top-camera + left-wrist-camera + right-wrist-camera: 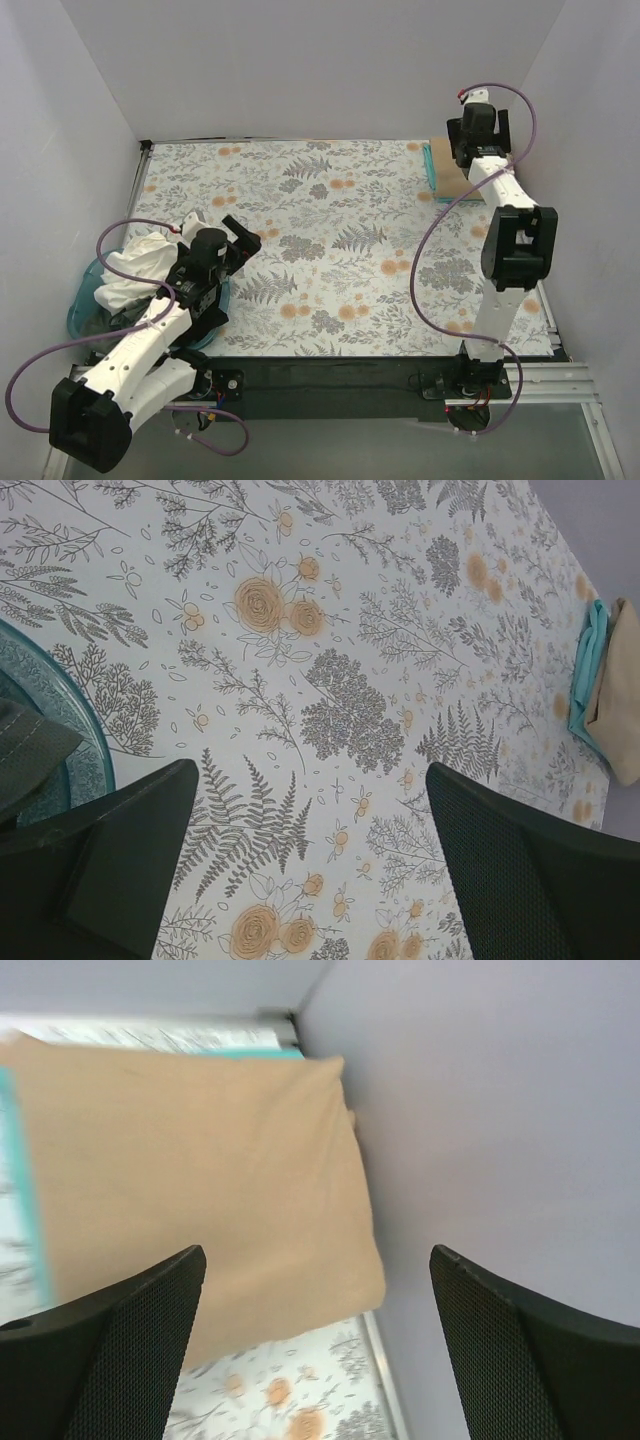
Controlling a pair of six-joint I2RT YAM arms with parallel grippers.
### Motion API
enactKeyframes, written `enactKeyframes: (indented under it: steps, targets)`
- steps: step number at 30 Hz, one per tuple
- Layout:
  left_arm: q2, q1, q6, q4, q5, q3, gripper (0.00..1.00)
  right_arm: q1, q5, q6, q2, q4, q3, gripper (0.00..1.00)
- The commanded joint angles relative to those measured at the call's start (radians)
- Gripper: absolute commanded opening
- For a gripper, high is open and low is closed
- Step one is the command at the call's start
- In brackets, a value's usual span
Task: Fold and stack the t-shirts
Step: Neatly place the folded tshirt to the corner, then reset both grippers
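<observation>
The right claw (pixel 318 1250) hangs at the upper right of the top view, above the shirt stack in the table's (pixel 330 220) far right corner. Its wrist view shows both fingers (pixel 120 1340) spread wide with nothing between them, so it is released and holds no cloth. The tan shirt (pixel 200 1180) lies folded flat below it, close against the grey wall (pixel 500 1110). It rests on the folded teal shirt (pixel 22 1210), which shows only as a thin strip along the tan one's left and top edges.

The left claw (pixel 245 232) sits left of centre in the top view, over the flowered tabletop just beside the blue basket (pixel 80 310). Its fingers (pixel 120 850) are also wide apart and grasp nothing. Its wrist view shows bare floral cloth between them, the basket rim at the left edge and the stack small at the far right. The white shirt (pixel 140 260) lies crumpled in the basket at the left of the top view, bulging above the rim, unfolded, well apart from the stack.
</observation>
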Motion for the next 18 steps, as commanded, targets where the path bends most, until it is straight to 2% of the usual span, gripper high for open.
enactKeyframes:
  steps: [1, 3, 4, 7, 12, 14, 18]
  targets:
    - [-0.017, -0.004, -0.005, -0.023, 0.02, 0.051, 0.98, 0.065, -0.061, 0.161, -0.221, 0.022, -0.154, 0.98]
    - [-0.009, -0.002, 0.013, -0.019, 0.042, 0.059, 0.98, 0.08, -0.118, 0.257, -0.352, 0.014, -0.266, 0.98]
    - [-0.001, -0.004, 0.022, -0.017, 0.057, 0.068, 0.98, 0.083, -0.226, 0.355, -0.398, 0.014, -0.403, 0.98]
    - [0.045, -0.002, 0.033, -0.066, 0.094, 0.126, 0.98, 0.114, -0.349, 0.471, -0.57, 0.029, -0.642, 0.98]
    - [0.071, -0.002, 0.026, -0.097, 0.134, 0.151, 0.98, 0.226, -0.397, 0.546, -0.863, 0.031, -0.92, 0.98]
    - [0.053, -0.002, 0.016, -0.103, 0.143, 0.131, 0.98, 0.227, -0.467, 0.593, -0.96, 0.023, -1.054, 0.98]
    - [-0.009, -0.002, 0.0, -0.103, 0.139, 0.102, 0.98, 0.227, -0.489, 0.684, -1.284, 0.011, -1.252, 0.98]
